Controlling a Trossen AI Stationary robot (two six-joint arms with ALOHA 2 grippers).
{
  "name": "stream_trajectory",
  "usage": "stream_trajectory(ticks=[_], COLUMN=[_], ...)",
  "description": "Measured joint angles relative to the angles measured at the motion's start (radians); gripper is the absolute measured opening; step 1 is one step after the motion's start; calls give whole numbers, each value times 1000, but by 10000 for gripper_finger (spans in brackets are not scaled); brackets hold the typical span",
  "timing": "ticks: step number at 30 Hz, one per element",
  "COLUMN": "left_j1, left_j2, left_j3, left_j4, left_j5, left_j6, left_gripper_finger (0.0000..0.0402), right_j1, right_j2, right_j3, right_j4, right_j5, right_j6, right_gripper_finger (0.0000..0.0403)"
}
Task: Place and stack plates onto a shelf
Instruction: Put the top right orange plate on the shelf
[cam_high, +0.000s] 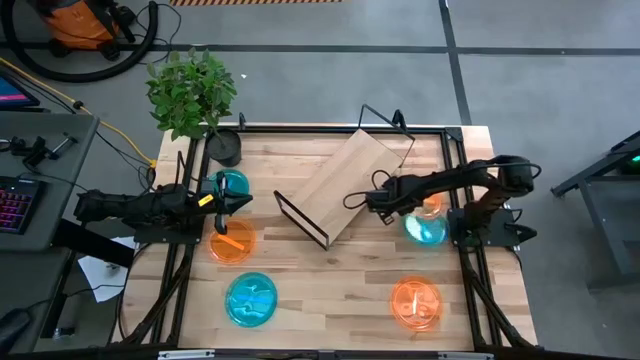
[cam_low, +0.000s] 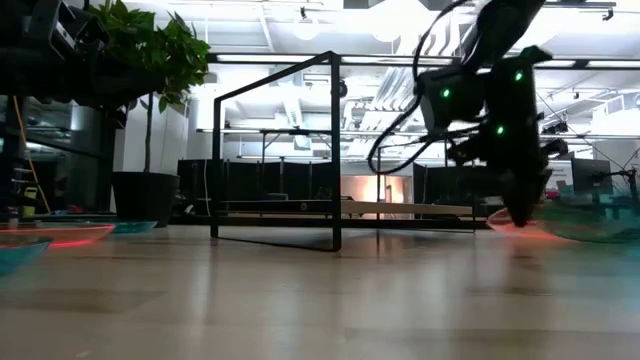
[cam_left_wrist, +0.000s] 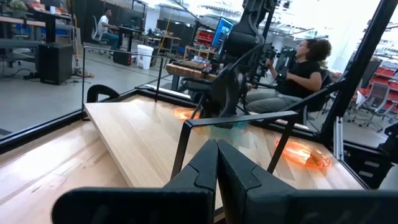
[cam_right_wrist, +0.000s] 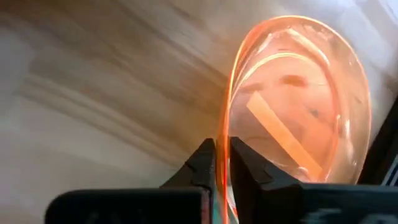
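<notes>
My right gripper (cam_right_wrist: 222, 163) has its two dark fingers (cam_right_wrist: 202, 163) pinched almost together on the thin rim of a small round translucent orange plastic plate (cam_right_wrist: 298, 93); the rim runs straight through the narrow gap between them. From above, that right gripper (cam_high: 388, 206) sits at about three o'clock on the table, just off the right edge of the shelf, with the pinched orange plate (cam_high: 432, 205) and a small round translucent cyan-blue plastic plate (cam_high: 425, 230) close under the arm, the blue one toward six o'clock of the orange.

My left gripper (cam_left_wrist: 217, 163) is fully closed, its fingers pressed flat against each other with nothing between them. In the overhead view the left gripper (cam_high: 236, 203) waits at about nine o'clock on the table, pointing toward the shelf.

The shelf (cam_high: 345, 182), a light wooden rectangular board with thin black wire frame ends, lies slantwise at the table's centre, one end toward one o'clock, the other toward seven o'clock, and no plate rests on it.

Beside the left gripper, a second cyan-blue plate (cam_high: 231, 183) lies toward eleven o'clock of it and a second orange plate (cam_high: 232, 243) toward six o'clock. A third cyan-blue plate (cam_high: 250, 298) rests at seven o'clock on the table, a third orange plate (cam_high: 416, 302) at five o'clock.

A potted green plant (cam_high: 193, 95) stands at the eleven o'clock corner of the butcher-block tabletop (cam_high: 330, 290). A seated person in a dark top (cam_left_wrist: 303, 74) shows in the room beyond.
</notes>
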Motion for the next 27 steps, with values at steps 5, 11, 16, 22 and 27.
stream_trajectory(ticks=[5, 11, 16, 22, 27], left_j1=[0, 0, 0, 0, 0], left_j2=[0, 0, 0, 0, 0], left_j3=[0, 0, 0, 0, 0], left_j4=[0, 1, 1, 0, 1], left_j5=[0, 0, 0, 0, 0], left_j6=[0, 0, 0, 0, 0], left_gripper_finger=[1, 1, 1, 1, 1], right_j1=[8, 14, 55, 93, 59], right_j2=[-125, -268, -297, -226, -116], right_j3=[0, 73, 233, 458, 517], right_j4=[-51, -121, -84, -2, 99], right_j5=[11, 31, 36, 124, 184], right_j6=[27, 12, -140, -447, -808], right_gripper_finger=[2, 0, 0, 0, 0])
